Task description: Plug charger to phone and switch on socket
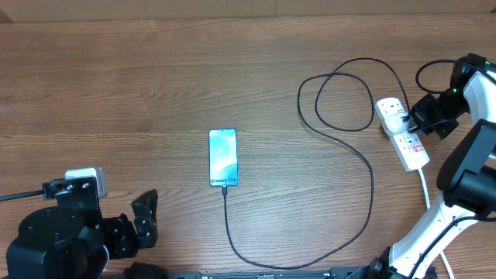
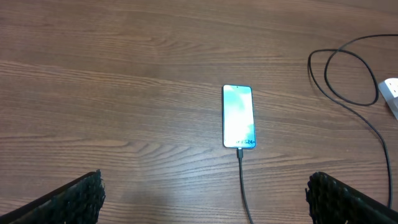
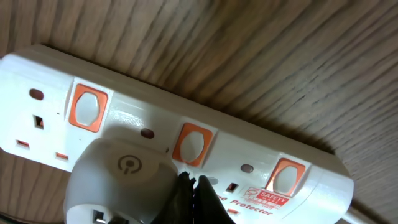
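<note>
Open table [image 1: 116, 85] left of the phone [image 1: 223, 157] and beyond it, easy passage there. Right of the phone, the charger [image 1: 373, 186] cable loops across the lane; farther right, socket [image 1: 409, 146] and right gripper [image 1: 409, 120] crowd together.

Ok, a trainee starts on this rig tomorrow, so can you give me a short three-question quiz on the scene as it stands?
1. True or false: the charger cable meets the phone at its lower edge.
2. Pick one. The right fingers are: A) wide open above the screen; B) shut, tips by a red switch on the socket; C) clamped on a loop of cable.
3. Fill in: the left fingers, near the table's edge and away from the phone, stand ____ and hold nothing.
Key: 1 true; 2 B; 3 open.
</note>
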